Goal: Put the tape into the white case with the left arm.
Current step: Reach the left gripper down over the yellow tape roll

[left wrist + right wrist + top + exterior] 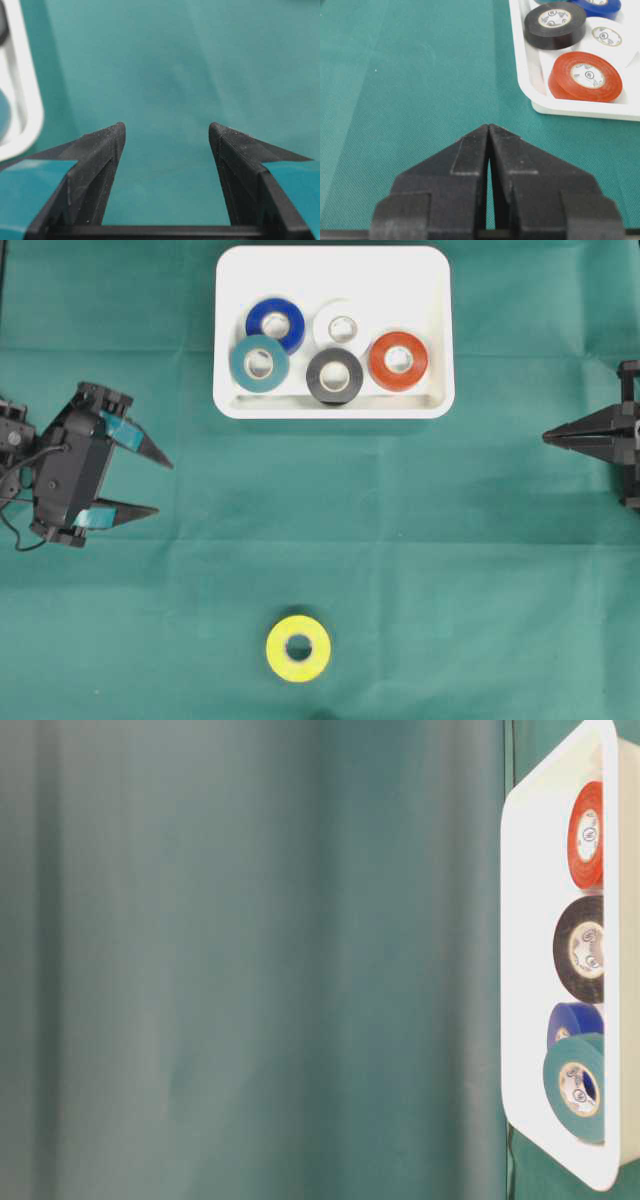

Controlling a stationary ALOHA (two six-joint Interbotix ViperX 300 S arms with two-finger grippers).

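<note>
Yellow tape (298,648) is sitting on the counter (450,570), well apart from the white case (430,280) already holding five rolls. Left gripper (160,485) is hanging wide open and empty, right gripper (548,437) is resting closed, holding nothing. Pickup and drop are both remaining.
</note>
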